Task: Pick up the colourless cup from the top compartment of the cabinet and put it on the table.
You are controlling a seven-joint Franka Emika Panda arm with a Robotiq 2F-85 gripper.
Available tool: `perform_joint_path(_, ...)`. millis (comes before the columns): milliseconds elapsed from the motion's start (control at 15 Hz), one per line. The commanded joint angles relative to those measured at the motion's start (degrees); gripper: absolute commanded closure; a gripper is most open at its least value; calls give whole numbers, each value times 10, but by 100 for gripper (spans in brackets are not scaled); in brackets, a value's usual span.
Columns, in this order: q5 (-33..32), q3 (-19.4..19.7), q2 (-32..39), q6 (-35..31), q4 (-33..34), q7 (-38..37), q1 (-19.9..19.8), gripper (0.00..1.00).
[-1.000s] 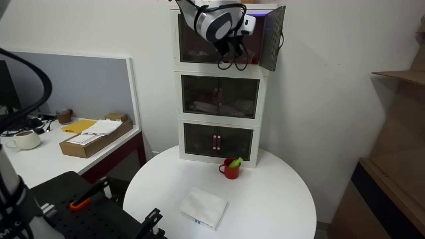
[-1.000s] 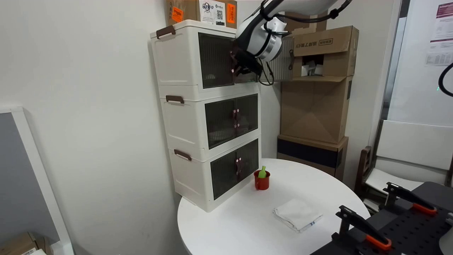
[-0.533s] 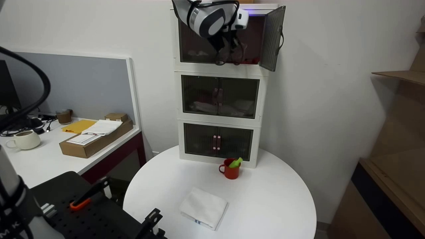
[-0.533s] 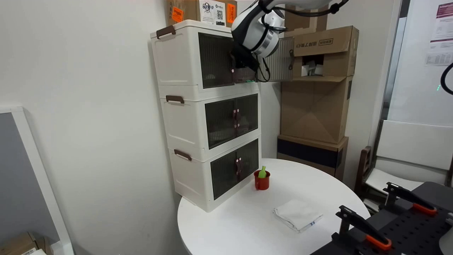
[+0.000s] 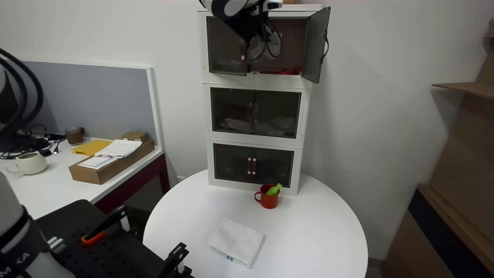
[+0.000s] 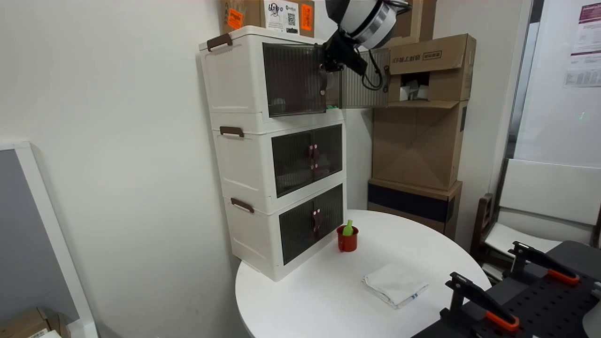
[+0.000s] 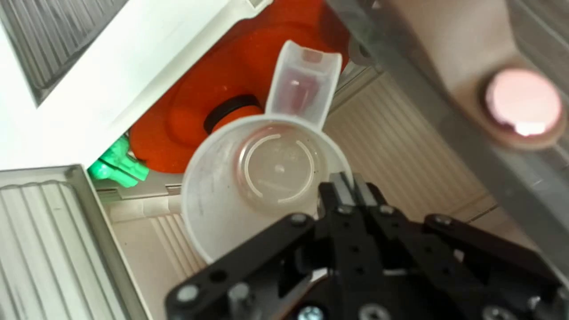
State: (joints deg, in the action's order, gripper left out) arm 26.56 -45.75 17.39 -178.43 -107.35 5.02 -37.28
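The colourless cup [image 7: 266,186] is see-through, with a handle-like tab [image 7: 306,84] at its rim. In the wrist view my gripper [image 7: 354,189] is shut on the cup's rim. The cup also shows faintly behind cable loops in an exterior view [image 5: 273,43]. My gripper [image 6: 330,65] is at the mouth of the top compartment [image 5: 293,44] of the white cabinet [image 5: 254,80], beside its partly open left door [image 6: 296,80]. That door and the gripper hide the cup there. The round white table [image 5: 308,235] stands below; it also shows in an exterior view [image 6: 310,305].
The top compartment's right door [image 5: 316,44] stands wide open. A red object [image 7: 191,111] and a green piece [image 7: 118,164] lie inside. On the table are a red cup [image 5: 269,197] with green in it and a folded white cloth [image 5: 237,241]. Cardboard boxes [image 6: 418,141] stand behind.
My gripper has risen and drawn back out of the top compartment, with the cup in it. The compartment's left door has swung a little outward.
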Motion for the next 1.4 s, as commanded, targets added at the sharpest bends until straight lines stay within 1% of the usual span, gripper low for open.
perform_joint_path(0, 80, -105, -102, 18, -88, 55, -119, 98)
perform_joint_path(200, 176, -179, -153, 31, -115, 113, -197, 98)
perform_joint_path(333, 233, -191, -187, 51, -130, 150, -221, 98)
perform_joint_path(467, 284, -180, -227, 88, -154, 184, -230, 98)
perform_joint_path(600, 316, -153, -273, 145, -189, 201, -231, 98)
perform_joint_path(667, 316, -140, -294, 177, -214, 196, -232, 98)
perform_joint_path(800, 299, -118, -313, 241, -255, 187, -231, 98)
perform_joint_path(867, 249, -21, -292, 245, -276, 157, -132, 98)
perform_joint_path(933, 219, 8, -284, 258, -299, 140, -107, 98)
perform_joint_path(1000, 189, 53, -278, 267, -319, 123, -65, 98)
perform_joint_path(1133, 115, 138, -253, 236, -363, 69, 17, 98)
perform_joint_path(1333, 43, 272, -197, 176, -404, 20, 141, 98)
